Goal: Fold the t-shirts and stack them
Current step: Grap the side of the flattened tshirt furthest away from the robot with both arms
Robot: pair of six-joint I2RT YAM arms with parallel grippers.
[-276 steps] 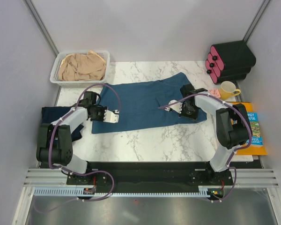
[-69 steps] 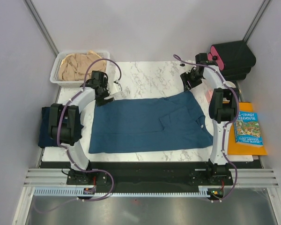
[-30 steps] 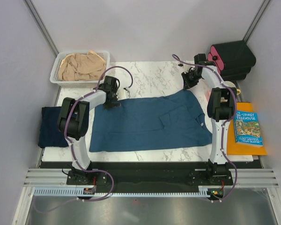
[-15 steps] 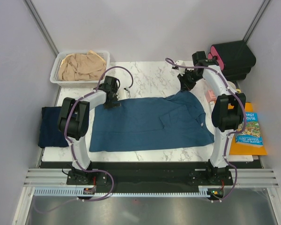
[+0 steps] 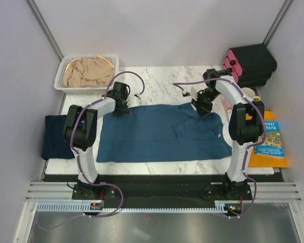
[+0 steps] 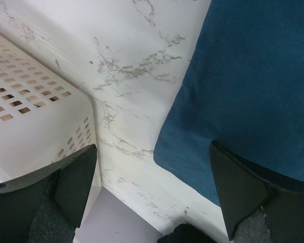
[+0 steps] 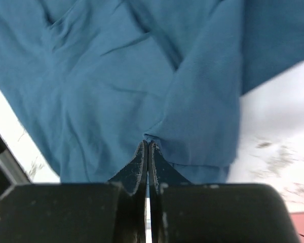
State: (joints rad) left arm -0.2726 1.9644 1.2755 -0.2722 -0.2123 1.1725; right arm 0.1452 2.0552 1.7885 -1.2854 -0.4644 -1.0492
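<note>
Right tool (image 7: 148,144) is clamped on a pinched fold of the teal-blue t-shirt (image 5: 157,134), near its far right corner. Left tool (image 6: 152,148) has its fingers wide apart, holding nothing, over the shirt's far left corner just beside the white slotted basket (image 6: 35,116). Shirt lies spread on the marble table (image 5: 162,81). Navy t-shirt (image 5: 58,136) sits at the table's left edge, beige t-shirt (image 5: 88,71) heaped in the basket. My read: fabric is light and limp, so it'll sag and drag between grips. I'd take both far corners together, deep bite so it can't slip
</note>
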